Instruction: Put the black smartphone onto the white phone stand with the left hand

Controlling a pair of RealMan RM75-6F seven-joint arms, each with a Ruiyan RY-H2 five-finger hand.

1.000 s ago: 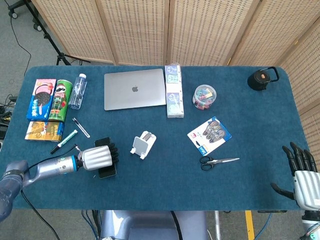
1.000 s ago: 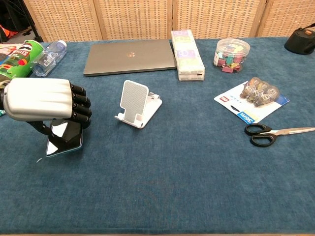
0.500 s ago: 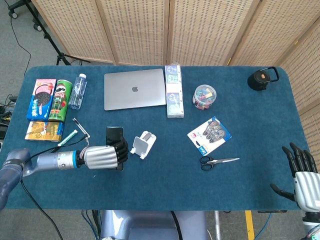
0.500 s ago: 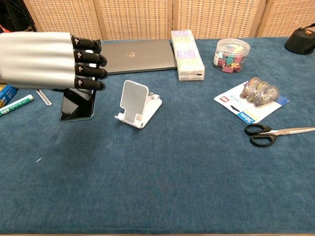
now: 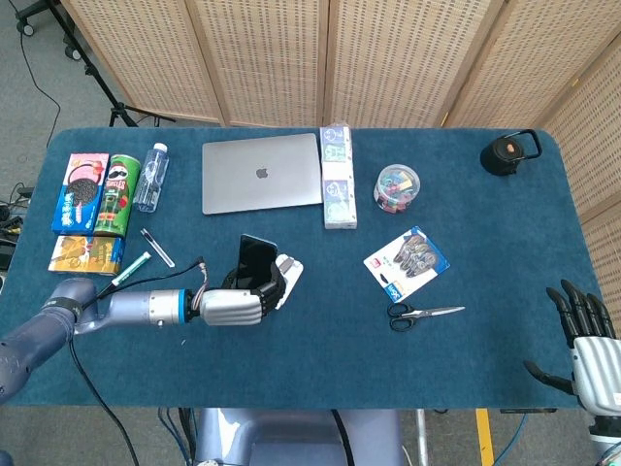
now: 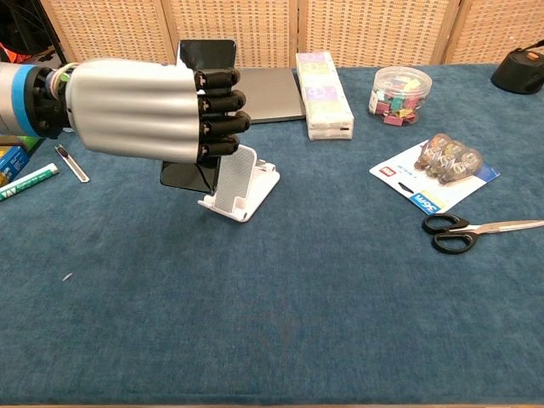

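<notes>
The left robot hand (image 6: 144, 110) grips the phone (image 6: 204, 55) upright just beside the stand (image 6: 242, 183); the right robot hand (image 5: 587, 345) rests with fingers spread, holding nothing.

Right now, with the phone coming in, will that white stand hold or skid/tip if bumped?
The white phone stand looks like thin light plastic, so a nudge from the left robot hand or black smartphone would probably shift it. The blue cloth likely adds some grip. Its upright back plate may tip backward if pushed high.
</notes>
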